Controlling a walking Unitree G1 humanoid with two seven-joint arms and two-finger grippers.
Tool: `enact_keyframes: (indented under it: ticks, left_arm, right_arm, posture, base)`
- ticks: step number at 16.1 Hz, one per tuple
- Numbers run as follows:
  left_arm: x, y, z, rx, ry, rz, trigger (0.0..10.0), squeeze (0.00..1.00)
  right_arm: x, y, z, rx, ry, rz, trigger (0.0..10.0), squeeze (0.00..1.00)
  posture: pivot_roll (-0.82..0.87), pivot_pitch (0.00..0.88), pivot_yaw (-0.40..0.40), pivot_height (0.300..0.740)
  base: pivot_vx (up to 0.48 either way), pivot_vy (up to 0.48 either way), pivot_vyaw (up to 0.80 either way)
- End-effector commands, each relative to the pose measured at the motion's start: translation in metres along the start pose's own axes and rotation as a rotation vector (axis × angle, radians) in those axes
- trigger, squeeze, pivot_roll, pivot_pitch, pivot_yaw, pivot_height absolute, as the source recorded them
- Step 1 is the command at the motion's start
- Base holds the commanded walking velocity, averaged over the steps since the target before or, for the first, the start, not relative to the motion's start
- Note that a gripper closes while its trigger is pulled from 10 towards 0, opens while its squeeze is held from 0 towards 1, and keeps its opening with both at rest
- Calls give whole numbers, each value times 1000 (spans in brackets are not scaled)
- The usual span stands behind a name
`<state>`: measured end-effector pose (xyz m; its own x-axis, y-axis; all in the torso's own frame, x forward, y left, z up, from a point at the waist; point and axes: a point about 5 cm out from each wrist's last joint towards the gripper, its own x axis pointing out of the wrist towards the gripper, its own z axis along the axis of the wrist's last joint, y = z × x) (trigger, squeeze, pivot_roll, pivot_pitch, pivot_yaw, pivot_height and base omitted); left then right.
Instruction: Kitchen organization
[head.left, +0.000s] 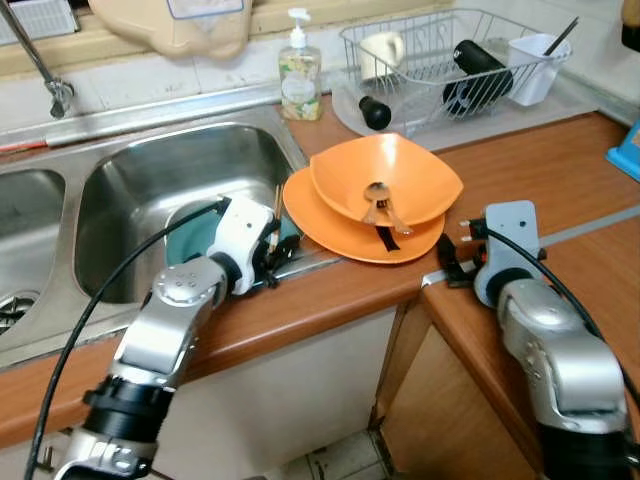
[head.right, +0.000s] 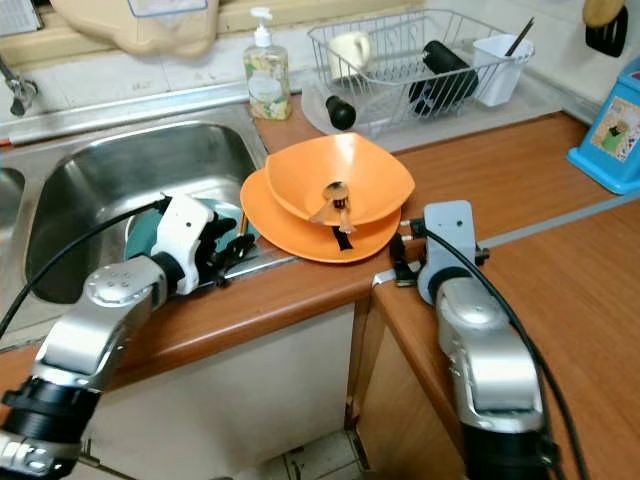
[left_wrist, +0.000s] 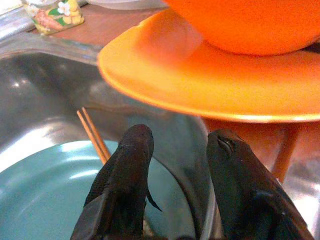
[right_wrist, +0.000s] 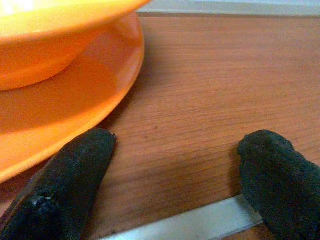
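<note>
Spanning the scene, the wooden tabletop (head.left: 560, 180) carries a steel sink (head.left: 190, 170) at 10 o'clock and an orange plate (head.left: 330, 235) near the centre, its rim overhanging the sink's right edge. An orange bowl (head.left: 400, 175) sits on the plate with a spoon (head.left: 375, 200) lying in it, the handle pointing toward 6 o'clock. A teal plate (left_wrist: 45, 190) lies in the basin with chopsticks (left_wrist: 92, 135) resting on it. The left gripper (head.left: 272, 255) hovers at the sink's lip, jaws parted and empty, with the orange stack just beyond at 2 o'clock. The right gripper (head.left: 452, 262) rests on the tabletop, jaws spread wide and empty, the plate's rim at 10 o'clock. Both sit close; the left looks marginally nearer the rim.
</note>
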<state>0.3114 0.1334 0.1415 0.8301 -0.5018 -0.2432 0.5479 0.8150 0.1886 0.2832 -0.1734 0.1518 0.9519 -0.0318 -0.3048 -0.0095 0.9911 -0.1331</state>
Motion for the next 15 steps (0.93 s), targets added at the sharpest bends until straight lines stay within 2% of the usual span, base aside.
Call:
enact_keyframes:
  ticks: [1, 6, 10, 12, 15]
  left_arm:
    - [2, -1, -8, 8, 43, 4, 10000, 0]
    - [9, 11, -5, 5, 20, 111, 10000, 0]
    - [14, 15, -7, 7, 15, 139, 10000, 0]
    - [13, 14, -10, 11, 21, 135, 10000, 0]
    - [2, 19, -13, 8, 1, 157, 10000, 0]
  right_arm:
    - [2, 5, -1, 0, 13, 7, 10000, 0]
    - [12, 14, 7, 36, -11, 10, 10000, 0]
    - [18, 16, 8, 51, -17, -7, 10000, 0]
    - [17, 12, 7, 46, -21, -19, 10000, 0]
    - [9, -8, 10, 54, -76, -59, 10000, 0]
  posture:
    - [-44, 0, 81, 740]
    - [-38, 0, 77, 740]
    - [-39, 0, 80, 740]
    - [-44, 0, 85, 740]
    - [-48, 0, 89, 740]
  base:
    - [0, 0, 0]
    - [0, 0, 0]
    - [0, 0, 0]
    - [0, 0, 0]
    - [0, 0, 0]
